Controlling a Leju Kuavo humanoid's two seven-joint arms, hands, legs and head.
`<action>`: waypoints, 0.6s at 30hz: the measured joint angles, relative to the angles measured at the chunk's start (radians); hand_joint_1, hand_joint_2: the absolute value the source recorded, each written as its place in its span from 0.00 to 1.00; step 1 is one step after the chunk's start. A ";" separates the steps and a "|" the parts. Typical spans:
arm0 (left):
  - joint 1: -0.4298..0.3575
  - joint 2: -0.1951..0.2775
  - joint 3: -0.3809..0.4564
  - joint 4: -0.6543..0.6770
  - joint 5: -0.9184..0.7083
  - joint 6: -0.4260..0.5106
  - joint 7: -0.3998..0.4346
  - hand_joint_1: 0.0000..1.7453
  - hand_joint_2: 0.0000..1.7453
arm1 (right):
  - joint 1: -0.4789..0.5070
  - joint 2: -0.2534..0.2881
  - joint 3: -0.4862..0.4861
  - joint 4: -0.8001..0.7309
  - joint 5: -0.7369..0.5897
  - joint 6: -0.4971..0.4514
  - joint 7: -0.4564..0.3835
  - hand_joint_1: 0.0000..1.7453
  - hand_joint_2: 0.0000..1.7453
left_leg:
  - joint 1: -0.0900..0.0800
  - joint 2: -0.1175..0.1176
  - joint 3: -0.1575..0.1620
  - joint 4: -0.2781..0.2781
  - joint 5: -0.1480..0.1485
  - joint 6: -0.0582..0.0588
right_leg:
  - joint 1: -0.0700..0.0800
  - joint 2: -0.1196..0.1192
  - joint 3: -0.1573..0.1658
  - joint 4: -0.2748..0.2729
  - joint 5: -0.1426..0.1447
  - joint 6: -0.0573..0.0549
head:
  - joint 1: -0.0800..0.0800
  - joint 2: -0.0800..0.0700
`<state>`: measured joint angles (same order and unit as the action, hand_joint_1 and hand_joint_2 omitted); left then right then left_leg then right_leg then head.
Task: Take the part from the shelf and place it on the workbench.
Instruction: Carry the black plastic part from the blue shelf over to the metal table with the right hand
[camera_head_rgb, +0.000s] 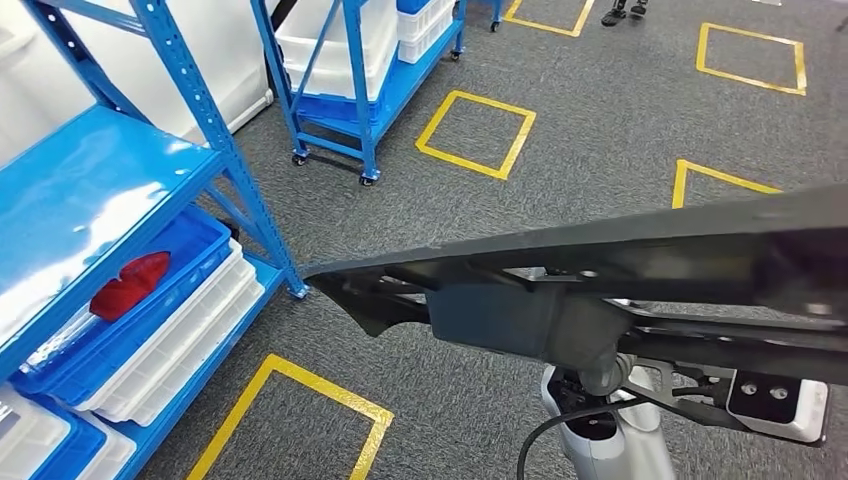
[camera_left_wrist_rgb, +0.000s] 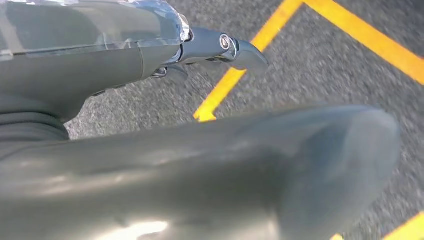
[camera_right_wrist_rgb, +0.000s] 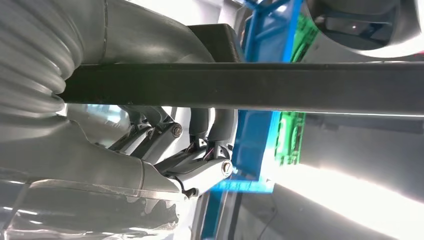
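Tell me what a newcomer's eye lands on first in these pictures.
The long dark part dominates, stretching across the head view in front of the robot, above the grey carpet with its yellow taped squares. In the right wrist view the right hand grips it, fingers curled under the bar. At left stands the blue shelf, with a red piece lying in a blue bin on its lower level.

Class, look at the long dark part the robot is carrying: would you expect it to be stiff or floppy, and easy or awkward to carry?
The long dark part is probably stiff: it spans the head view without sagging. It is likely light for its size, since it looks thin, ribbed and hollow. It may be awkward, apt to swing or tip, because it reaches far beyond the right hand.
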<state>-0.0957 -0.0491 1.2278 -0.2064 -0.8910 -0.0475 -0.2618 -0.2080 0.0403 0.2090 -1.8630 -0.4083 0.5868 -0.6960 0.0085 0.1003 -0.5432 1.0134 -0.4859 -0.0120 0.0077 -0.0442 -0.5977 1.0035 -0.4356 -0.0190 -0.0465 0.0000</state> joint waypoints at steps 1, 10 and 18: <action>-0.001 0.000 -0.002 0.000 -0.003 -0.003 -0.001 0.00 0.00 | 0.004 0.005 -0.005 -0.002 0.005 0.005 0.000 0.92 1.00 | 0.002 -0.021 -0.010 0.027 -0.019 -0.004 | -0.003 0.012 0.002 -0.005 0.003 -0.006 | 0.000 0.000; -0.008 0.003 -0.021 0.000 -0.015 -0.016 -0.007 0.00 0.00 | 0.005 0.036 -0.014 -0.031 0.025 0.012 0.040 0.92 1.00 | 0.019 -0.152 -0.051 0.071 0.009 -0.019 | -0.011 0.139 -0.002 0.017 -0.003 0.000 | 0.000 0.000; -0.012 -0.001 -0.023 0.000 -0.014 -0.021 -0.006 0.00 0.00 | -0.050 0.041 -0.010 -0.038 0.017 -0.016 0.101 0.92 1.00 | 0.014 -0.116 -0.025 0.007 0.024 0.026 | -0.014 0.083 -0.088 0.157 -0.069 0.040 | 0.000 0.000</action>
<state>-0.1076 -0.0500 1.2052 -0.2064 -0.9049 -0.0689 -0.2674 -0.2580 0.0812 0.1992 -1.9010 -0.3915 0.5703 -0.5949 0.0229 -0.0161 -0.5677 1.0207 -0.4623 0.0141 -0.0065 0.0393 -0.6858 1.1607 -0.5045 0.0214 -0.0465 0.0000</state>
